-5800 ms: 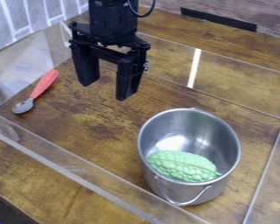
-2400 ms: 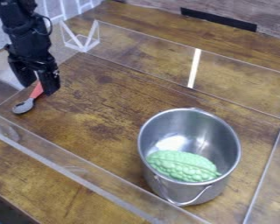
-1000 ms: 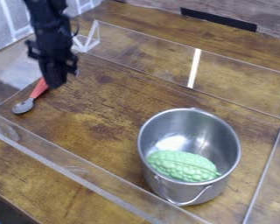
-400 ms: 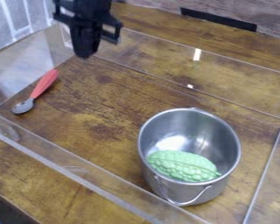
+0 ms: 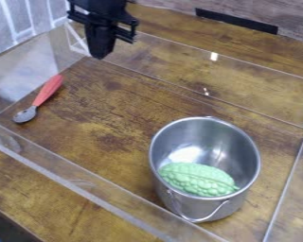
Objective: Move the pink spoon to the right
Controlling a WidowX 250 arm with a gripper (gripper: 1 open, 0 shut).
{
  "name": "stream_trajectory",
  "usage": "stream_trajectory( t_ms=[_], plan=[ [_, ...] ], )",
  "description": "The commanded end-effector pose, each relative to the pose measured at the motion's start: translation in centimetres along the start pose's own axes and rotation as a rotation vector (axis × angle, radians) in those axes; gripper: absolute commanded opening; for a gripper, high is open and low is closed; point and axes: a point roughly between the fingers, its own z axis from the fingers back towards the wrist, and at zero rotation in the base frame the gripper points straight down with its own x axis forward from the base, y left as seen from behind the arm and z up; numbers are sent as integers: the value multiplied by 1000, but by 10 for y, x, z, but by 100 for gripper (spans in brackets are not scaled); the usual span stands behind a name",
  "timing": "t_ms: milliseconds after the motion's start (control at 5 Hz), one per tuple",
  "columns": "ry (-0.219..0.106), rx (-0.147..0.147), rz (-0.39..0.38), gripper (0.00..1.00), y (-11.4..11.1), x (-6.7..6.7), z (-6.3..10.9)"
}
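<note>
The pink spoon (image 5: 42,96) lies flat on the wooden table (image 5: 116,132) at the left, its silver bowl toward the near-left corner and its salmon handle pointing up-right. My gripper (image 5: 101,53) hangs above the table near the back, up and to the right of the spoon and well apart from it. Its black fingers are pressed together, shut, with nothing between them.
A steel pot (image 5: 204,163) stands at the front right with a bumpy green vegetable (image 5: 199,179) inside. Clear plastic walls (image 5: 65,180) ring the work area. A black strip (image 5: 237,21) lies at the back edge.
The gripper, down at the spoon's handle a second ago, has risen and shifted right and back. The spoon stays on the table at the left, unheld.
</note>
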Motion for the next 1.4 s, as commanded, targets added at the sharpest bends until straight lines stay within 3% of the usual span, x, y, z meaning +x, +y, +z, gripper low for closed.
stream_trajectory(
  t_ms=[0, 200, 600, 1000, 1200],
  plan=[
    [-77, -8, -30, 0, 20, 11, 13],
    [-77, -14, -70, 0, 31, 14, 10],
    [-60, -9, -55, 0, 21, 20, 6],
    [-31, 10, 50, 0, 12, 2, 22],
    [-37, 3, 2, 0, 0, -8, 22]
  ],
)
